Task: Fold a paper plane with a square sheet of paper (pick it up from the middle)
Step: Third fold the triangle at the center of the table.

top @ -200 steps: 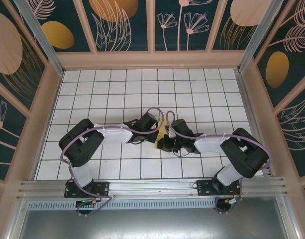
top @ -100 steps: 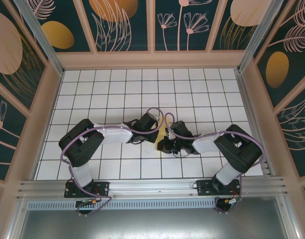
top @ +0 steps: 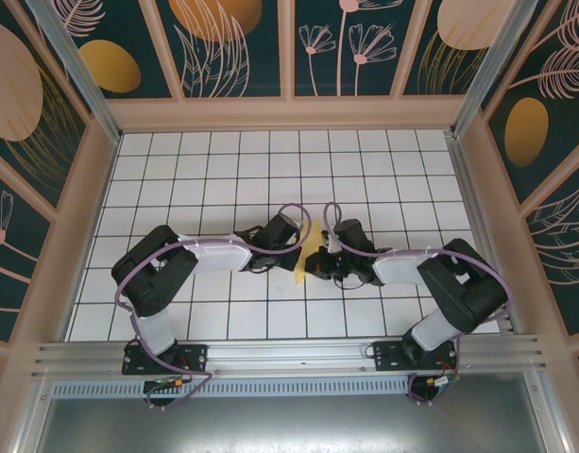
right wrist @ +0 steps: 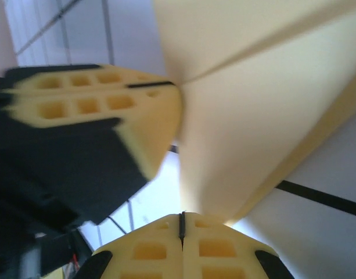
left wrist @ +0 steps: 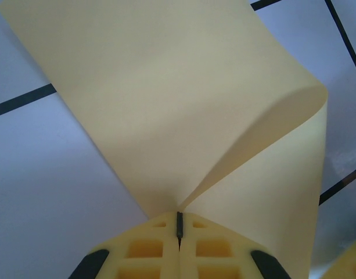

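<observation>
desk [top: 223,170]: white top, dark grid lines | near edge: metal rail [top: 289,354] | centre: square sheet of paper [top: 303,269], contact with desk unclear

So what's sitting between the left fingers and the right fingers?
The yellow paper, pinched by the left fingers; seen in the top view.

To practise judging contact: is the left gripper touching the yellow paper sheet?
Touching. The left wrist view shows the left gripper shut on the square sheet of paper, which fans out from the pinch.
</observation>
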You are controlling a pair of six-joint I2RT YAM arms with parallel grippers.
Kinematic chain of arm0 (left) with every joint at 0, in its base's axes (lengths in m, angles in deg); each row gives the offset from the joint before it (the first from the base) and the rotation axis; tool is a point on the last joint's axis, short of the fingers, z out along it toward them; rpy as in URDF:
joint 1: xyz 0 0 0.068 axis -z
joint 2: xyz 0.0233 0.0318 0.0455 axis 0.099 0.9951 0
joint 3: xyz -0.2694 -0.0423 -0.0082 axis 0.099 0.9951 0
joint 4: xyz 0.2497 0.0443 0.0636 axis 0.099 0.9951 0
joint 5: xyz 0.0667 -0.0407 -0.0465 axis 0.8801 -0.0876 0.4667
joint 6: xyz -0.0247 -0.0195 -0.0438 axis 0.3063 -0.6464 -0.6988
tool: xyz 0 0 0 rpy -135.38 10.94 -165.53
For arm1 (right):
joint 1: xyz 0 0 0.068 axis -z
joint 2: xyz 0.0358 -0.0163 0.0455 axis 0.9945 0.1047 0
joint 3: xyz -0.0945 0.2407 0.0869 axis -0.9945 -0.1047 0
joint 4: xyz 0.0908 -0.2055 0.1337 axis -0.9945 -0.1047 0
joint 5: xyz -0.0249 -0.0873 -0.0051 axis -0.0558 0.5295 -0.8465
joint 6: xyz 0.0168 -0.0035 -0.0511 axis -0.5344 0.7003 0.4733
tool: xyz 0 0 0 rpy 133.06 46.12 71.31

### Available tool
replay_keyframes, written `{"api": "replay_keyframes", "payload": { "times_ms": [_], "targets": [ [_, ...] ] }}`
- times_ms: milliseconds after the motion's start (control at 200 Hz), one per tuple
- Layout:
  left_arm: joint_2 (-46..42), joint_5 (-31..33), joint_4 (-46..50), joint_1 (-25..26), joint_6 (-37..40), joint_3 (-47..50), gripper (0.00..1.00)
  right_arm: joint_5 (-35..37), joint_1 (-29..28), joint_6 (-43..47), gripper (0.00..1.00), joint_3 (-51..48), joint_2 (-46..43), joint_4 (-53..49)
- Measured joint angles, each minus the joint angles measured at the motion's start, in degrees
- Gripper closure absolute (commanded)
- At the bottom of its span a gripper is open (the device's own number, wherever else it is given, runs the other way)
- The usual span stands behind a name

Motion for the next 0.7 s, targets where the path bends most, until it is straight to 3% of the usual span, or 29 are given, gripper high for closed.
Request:
{"api": "replay_keyframes", "payload": {
  "times_ms": [230,505,701],
  "targets": [
    [0.11,0.20,0.17,0.00,0.22,-0.22,1.00,-0.70,0.26,0.35,1.00,0.04,2.80,0.61],
    [0.17,0.26,0.17,0.00,0.26,-0.28,1.00,-1.03,4.79,1.97,1.00,3.61,-2.54,-2.49],
    [0.26,0.26,0.17,0.00,0.44,-0.35,1.00,-1.46,5.31,3.58,1.00,6.21,1.68,-1.38]
  ]
}}
